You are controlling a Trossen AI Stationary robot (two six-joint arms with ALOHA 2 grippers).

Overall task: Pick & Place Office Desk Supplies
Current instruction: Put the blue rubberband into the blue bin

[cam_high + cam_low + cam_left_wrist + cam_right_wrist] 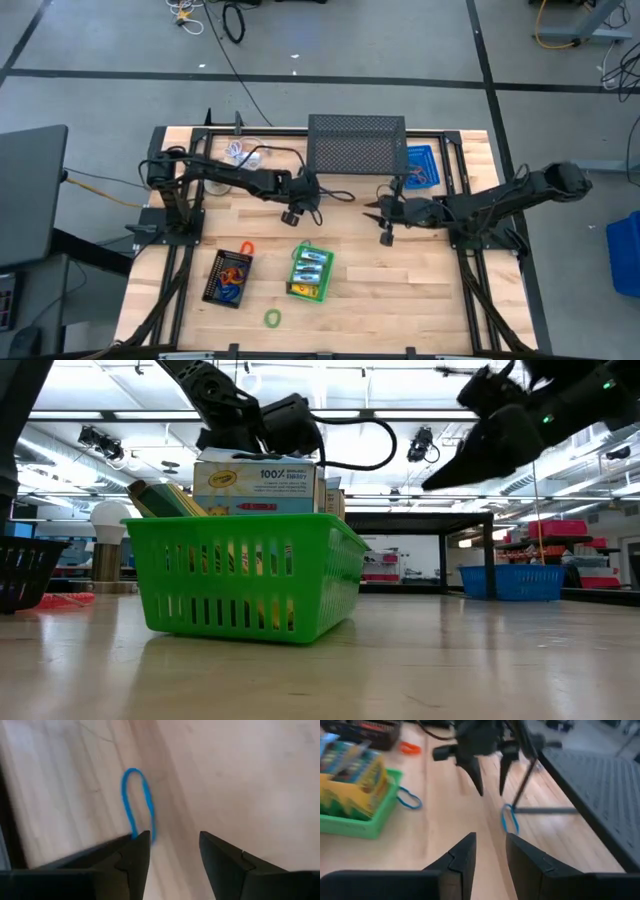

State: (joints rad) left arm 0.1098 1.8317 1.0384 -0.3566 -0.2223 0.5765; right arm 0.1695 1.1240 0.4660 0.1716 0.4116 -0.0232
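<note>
While both grippers' jaws stand apart, the left gripper [172, 852] hovers over a blue loop [137, 802] on bare tabletop [240, 775].

A wooden table [400, 290] stands on grey floor [330, 40] crossed by dark lines, under bright ceiling lights [330, 400].

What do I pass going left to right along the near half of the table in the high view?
Black basket with coloured loops → orange loop → green loop → green basket of crayon boxes → right gripper.
</note>
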